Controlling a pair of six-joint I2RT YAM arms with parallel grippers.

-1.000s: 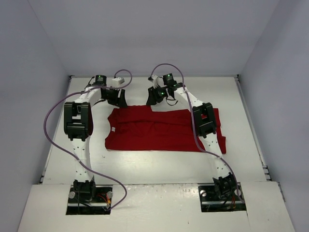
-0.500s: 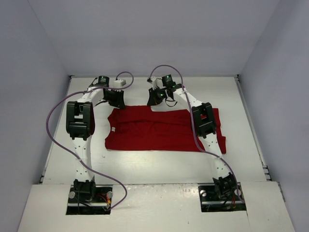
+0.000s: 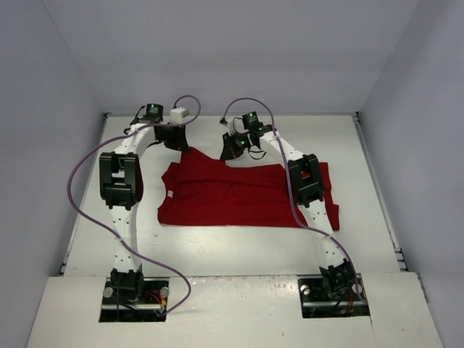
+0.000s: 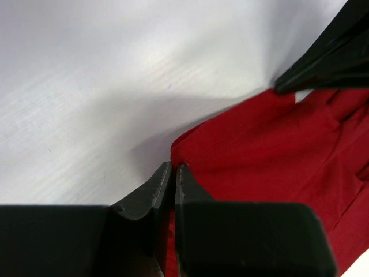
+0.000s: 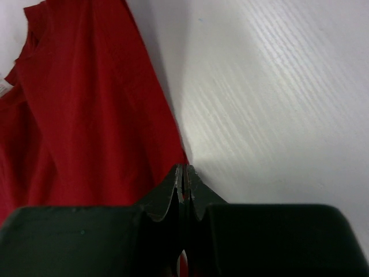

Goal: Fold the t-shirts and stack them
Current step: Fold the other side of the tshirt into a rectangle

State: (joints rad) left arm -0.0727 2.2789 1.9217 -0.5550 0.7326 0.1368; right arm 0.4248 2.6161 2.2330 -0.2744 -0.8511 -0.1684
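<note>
T-shirt (image 3: 239,196), dark red, spread as wide wrinkled band across middle of white table (image 3: 239,246), long axis left to right; right end partly hidden under right arm.

Left gripper (image 3: 176,138) seen at far left corner of shirt. Jaws pressed together, cloth edge pinched between tips; corner stands up in peak toward gripper. Confirmed in left wrist view: fingertips (image 4: 164,179) closed on red fabric.

Right gripper (image 3: 233,148) at far edge of shirt, near its middle. Jaws closed tight, thin fold of fabric clamped between them, as seen in right wrist view.
</note>
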